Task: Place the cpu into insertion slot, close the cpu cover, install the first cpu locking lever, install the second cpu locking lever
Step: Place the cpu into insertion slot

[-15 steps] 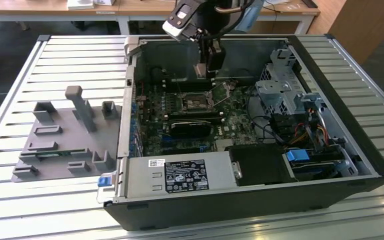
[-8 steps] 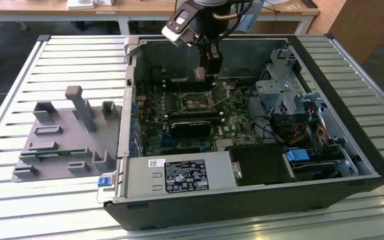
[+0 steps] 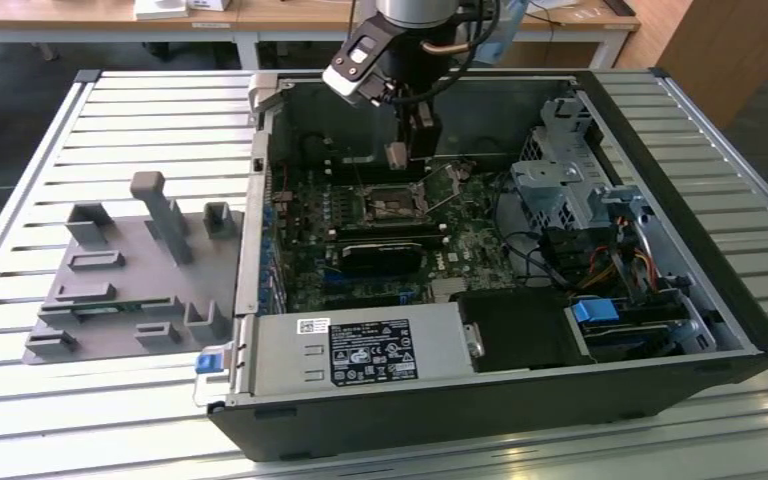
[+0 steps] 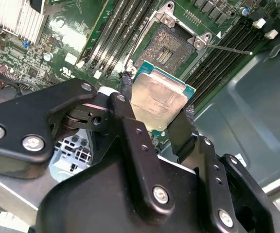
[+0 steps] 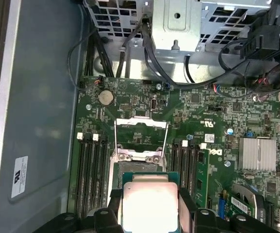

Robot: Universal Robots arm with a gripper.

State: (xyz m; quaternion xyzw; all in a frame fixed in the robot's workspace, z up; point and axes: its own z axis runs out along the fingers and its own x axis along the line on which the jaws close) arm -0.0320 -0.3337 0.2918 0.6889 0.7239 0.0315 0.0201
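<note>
In the second wrist view the black gripper (image 4: 154, 109) pinches the flat silvery-grey square cpu (image 4: 157, 94) between its fingers close above the dark metal-rimmed insertion slot (image 4: 171, 46); the first wrist view adds the thin silvery cpu cover (image 5: 141, 124) flipped open.

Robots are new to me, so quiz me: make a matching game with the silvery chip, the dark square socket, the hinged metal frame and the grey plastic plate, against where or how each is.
1. flat silvery-grey square chip
2. dark square socket in the green board
3. thin silvery hinged frame
4. grey plastic holder plate

A. swung open
B. on the slatted table, outside the computer case
C. held in the black gripper
D. empty

Pairs: 1-C, 2-D, 3-A, 4-B
</note>
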